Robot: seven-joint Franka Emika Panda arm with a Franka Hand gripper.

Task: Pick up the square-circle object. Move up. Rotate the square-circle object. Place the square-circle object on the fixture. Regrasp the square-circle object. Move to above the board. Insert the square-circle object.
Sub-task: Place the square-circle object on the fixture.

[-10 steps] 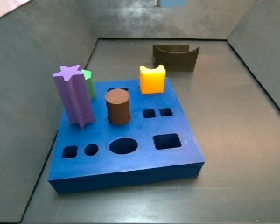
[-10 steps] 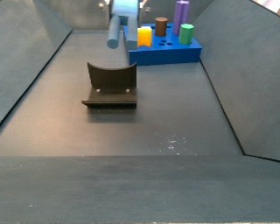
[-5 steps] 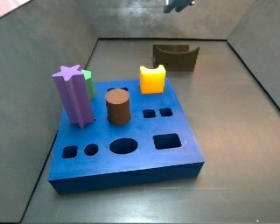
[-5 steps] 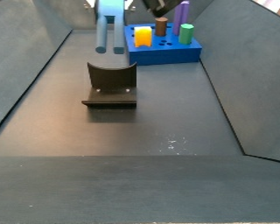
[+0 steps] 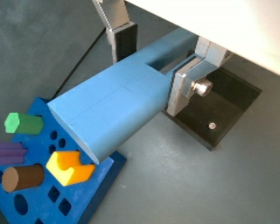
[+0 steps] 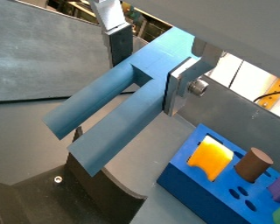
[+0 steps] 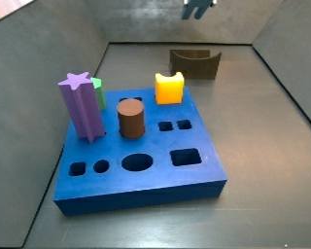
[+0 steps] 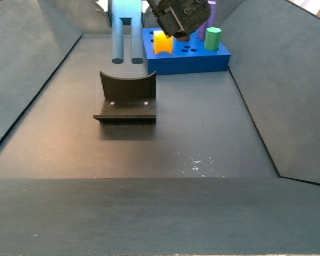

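- Tool [image 5: 154, 66] clamped on the peg [image 8: 120, 35], now carried from the board [image 8: 190, 58] to right above the fixture [image 8: 125, 98].
- Peg hangs vertical; placing it is next.

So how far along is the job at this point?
Pickup looks done: the end effector grips the peg between its fingers, raised in air. In hand is carrying it over the fixture, where the peg hangs above. Left: placing, regrasping, then inserting in the board.

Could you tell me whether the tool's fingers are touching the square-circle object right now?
Touching. In both wrist views the tool has its silver fingers pressed flat against opposite sides of the square-circle object, with no gap showing.
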